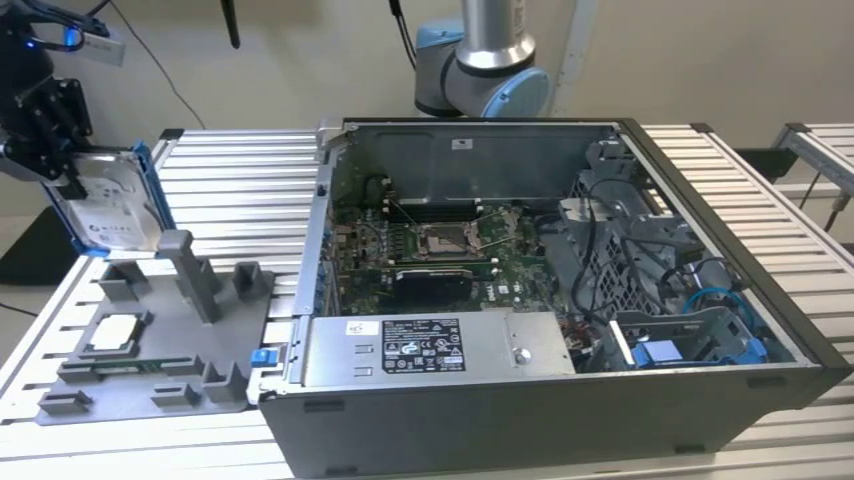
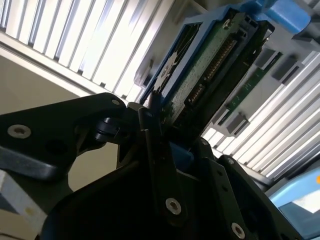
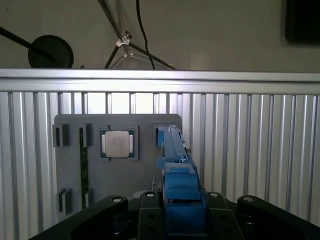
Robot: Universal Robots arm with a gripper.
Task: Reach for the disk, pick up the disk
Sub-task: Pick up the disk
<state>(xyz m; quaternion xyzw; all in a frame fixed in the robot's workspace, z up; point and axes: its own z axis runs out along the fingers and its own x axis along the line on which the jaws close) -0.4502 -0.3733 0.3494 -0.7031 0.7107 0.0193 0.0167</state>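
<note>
At the upper left of the exterior view, the arm's black gripper (image 1: 64,165) is clamped shut on the disk (image 1: 114,210), a flat rectangular silver-grey metal hard drive with a white label and a blue plastic bracket around its edges. The disk stands nearly upright, tilted slightly, with its label facing the camera. Its lower edge is just at the far end of a flat grey plastic fixture tray (image 1: 160,345); whether they touch cannot be told. In the second wrist view a black finger (image 2: 150,131) presses against the disk's edge, and the drive's green circuit board side shows. On the tray lies a small square silver chip (image 1: 118,331). The tray rests on a slatted aluminium table (image 1: 240,170). An open dark grey computer case (image 1: 727,215) fills the centre and right of the exterior view, its green motherboard (image 1: 427,245) exposed.
</note>
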